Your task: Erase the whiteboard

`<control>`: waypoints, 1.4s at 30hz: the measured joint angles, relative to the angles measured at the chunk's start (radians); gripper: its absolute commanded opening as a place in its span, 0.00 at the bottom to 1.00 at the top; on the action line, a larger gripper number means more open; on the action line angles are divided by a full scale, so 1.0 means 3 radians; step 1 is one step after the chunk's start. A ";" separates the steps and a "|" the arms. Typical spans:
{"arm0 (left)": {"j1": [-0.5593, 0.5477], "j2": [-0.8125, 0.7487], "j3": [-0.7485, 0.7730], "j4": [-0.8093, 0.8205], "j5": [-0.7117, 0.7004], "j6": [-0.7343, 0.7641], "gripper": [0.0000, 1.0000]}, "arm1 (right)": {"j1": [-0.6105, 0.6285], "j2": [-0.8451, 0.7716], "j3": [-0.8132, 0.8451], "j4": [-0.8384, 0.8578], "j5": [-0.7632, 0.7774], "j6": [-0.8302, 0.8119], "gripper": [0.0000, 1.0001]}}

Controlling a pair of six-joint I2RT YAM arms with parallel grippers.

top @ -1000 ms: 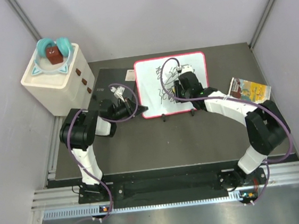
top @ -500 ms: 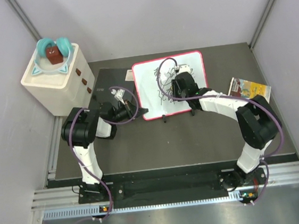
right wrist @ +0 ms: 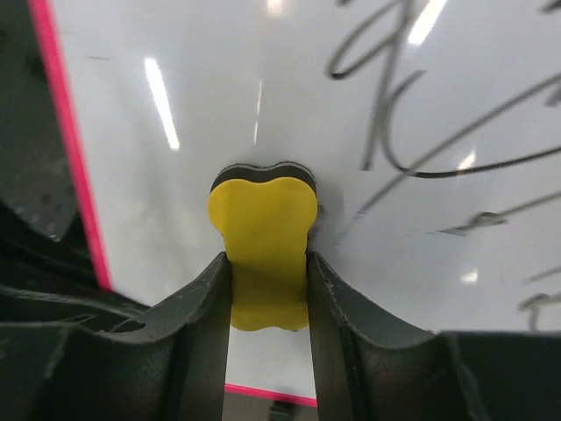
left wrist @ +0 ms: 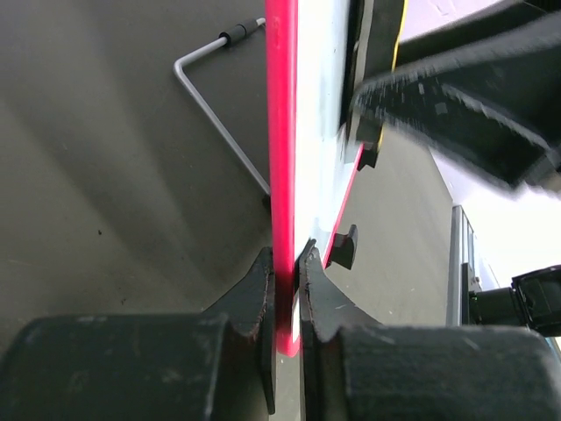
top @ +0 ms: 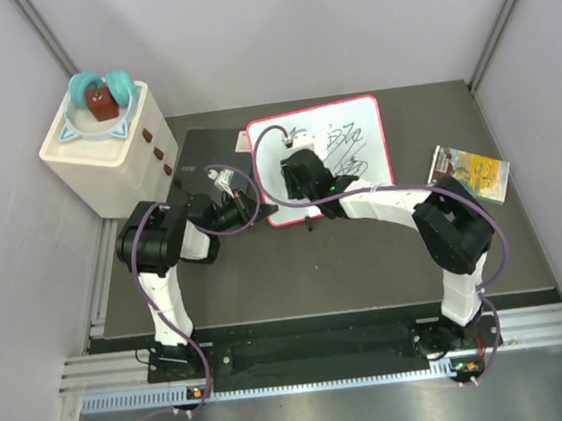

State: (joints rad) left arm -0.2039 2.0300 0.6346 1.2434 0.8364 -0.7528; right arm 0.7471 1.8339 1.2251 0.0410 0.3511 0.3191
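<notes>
Red plastic frames the whiteboard (top: 375, 165), which stands tilted on its small feet toward the far middle of the bench (top: 367, 262), just beside a dark grey slab (top: 200, 154). The left end effector (left wrist: 289, 263) is clenched on the board's red frame (left wrist: 280, 132) at the near left corner, one finger on each face of the edge, steadying it. The right end effector (right wrist: 267, 259) is grasping a yellow eraser (right wrist: 263, 210), its dark felt side pressed flat to the white surface close to the left frame. The step in hand looks like the wiping itself. The left part of the board around the eraser is bare white, while the black scribbles (top: 344, 143) cover the upper right part, and the job seems barely begun. The next move calls for carrying the eraser rightward and up across those marks with steady pressure. The felt should stay flat on the surface and the passes should overlap so no stroke is skipped. The left grip should hold firm meanwhile, since the board's light stand would likely slide or tip under the push.
</notes>
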 measured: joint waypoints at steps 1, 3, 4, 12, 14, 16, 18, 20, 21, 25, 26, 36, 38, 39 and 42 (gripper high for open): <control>0.0000 0.0000 0.0000 0.0000 -0.0003 0.0001 0.00 | 0.0051 0.0064 0.0075 0.0001 -0.0006 0.0017 0.00; 0.0000 0.0000 -0.0001 -0.0004 -0.0023 0.0014 0.00 | 0.0144 0.0161 0.0192 -0.0032 -0.0005 0.0079 0.00; 0.0000 0.0000 -0.0003 -0.0008 -0.0036 0.0020 0.00 | 0.0163 0.0192 0.0231 -0.0053 0.0015 0.0107 0.00; -0.0006 0.0005 -0.0003 -0.0014 -0.0075 0.0023 0.00 | -0.0078 0.0079 0.0165 -0.0249 0.0032 0.0548 0.00; -0.0006 0.0005 -0.0003 -0.0013 -0.0075 0.0022 0.00 | -0.0229 -0.0028 0.0065 -0.0305 0.0038 0.0659 0.00; -0.0006 0.0005 -0.0003 -0.0006 -0.0071 0.0022 0.00 | -0.0341 -0.0113 -0.0024 -0.0354 0.0088 0.0748 0.00; -0.0009 0.0005 -0.0004 -0.0001 -0.0061 0.0022 0.00 | -0.0385 -0.0177 -0.0117 -0.0371 0.0142 0.0830 0.00; -0.0009 0.0005 -0.0005 0.0006 -0.0051 0.0023 0.00 | -0.0389 -0.0212 -0.0181 -0.0354 0.0170 0.0882 0.00; -0.0009 0.0005 -0.0006 0.0009 -0.0048 0.0023 0.00 | -0.0389 -0.0223 -0.0203 -0.0342 0.0170 0.0899 0.00; -0.0009 0.0005 -0.0006 0.0010 -0.0046 0.0023 0.00 | -0.0376 -0.0247 -0.0270 -0.0287 0.0172 0.0958 0.00; -0.0009 0.0005 -0.0008 0.0010 -0.0047 0.0023 0.00 | -0.0359 -0.0247 -0.0277 -0.0284 0.0182 0.0961 0.00; -0.0006 0.0006 -0.0010 0.0014 -0.0058 0.0028 0.00 | 0.0142 0.0011 -0.0081 -0.0497 0.0406 0.1016 0.00; -0.0006 0.0006 -0.0010 0.0013 -0.0062 0.0048 0.00 | 0.0243 0.0081 -0.0025 -0.0543 0.0355 0.1039 0.00; -0.0006 0.0011 -0.0010 0.0015 -0.0061 0.0052 0.00 | 0.0282 0.0113 0.0001 -0.0570 0.0320 0.1048 0.00; -0.0006 0.0020 -0.0009 0.0028 -0.0060 0.0070 0.00 | 0.0333 0.0154 0.0031 -0.0615 0.0209 0.1071 0.00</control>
State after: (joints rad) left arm -0.2058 2.0361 0.6319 1.2518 0.8185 -0.7319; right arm 0.8471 1.8801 1.2343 -0.1436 0.4137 0.6403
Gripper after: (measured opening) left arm 0.122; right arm 0.350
